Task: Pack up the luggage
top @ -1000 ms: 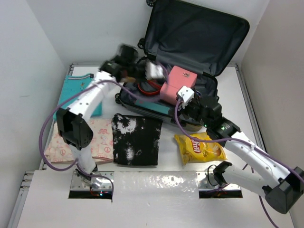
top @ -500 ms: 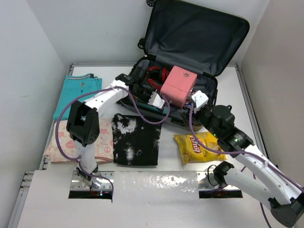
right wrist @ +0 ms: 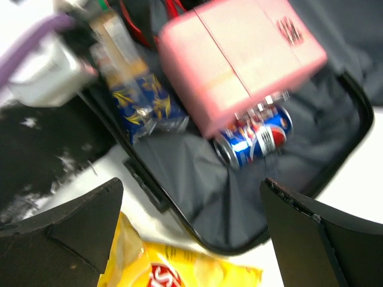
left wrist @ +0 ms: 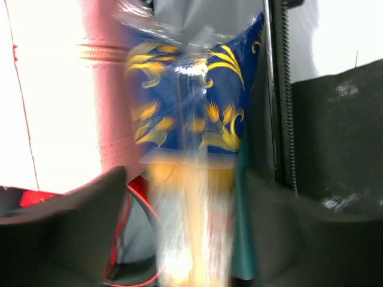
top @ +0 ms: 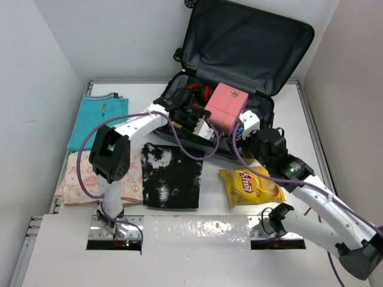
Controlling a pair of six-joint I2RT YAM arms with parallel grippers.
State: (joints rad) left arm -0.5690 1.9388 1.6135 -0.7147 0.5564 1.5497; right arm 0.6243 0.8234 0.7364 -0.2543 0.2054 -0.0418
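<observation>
Top external: large hard-shell luggage [top: 251, 36], dark grey lining, lid raised, at the white table's [top: 311, 119] far edge; left gripper [top: 202, 127] and right gripper [top: 246, 121] at its near rim. Left wrist: left gripper flanks a blurred blue-and-gold foil packet [left wrist: 191, 113]; whether it grips cannot be told. Right wrist: right gripper spread wide, empty, above a pink rectangular case [right wrist: 239, 60] and a blue soda can [right wrist: 257, 140].

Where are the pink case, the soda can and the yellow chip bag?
pink case [top: 226, 107]: top external view, middle of its top face.
soda can [right wrist: 254, 139]: right wrist view, its blue side.
yellow chip bag [top: 250, 186]: top external view, middle of its front.
</observation>
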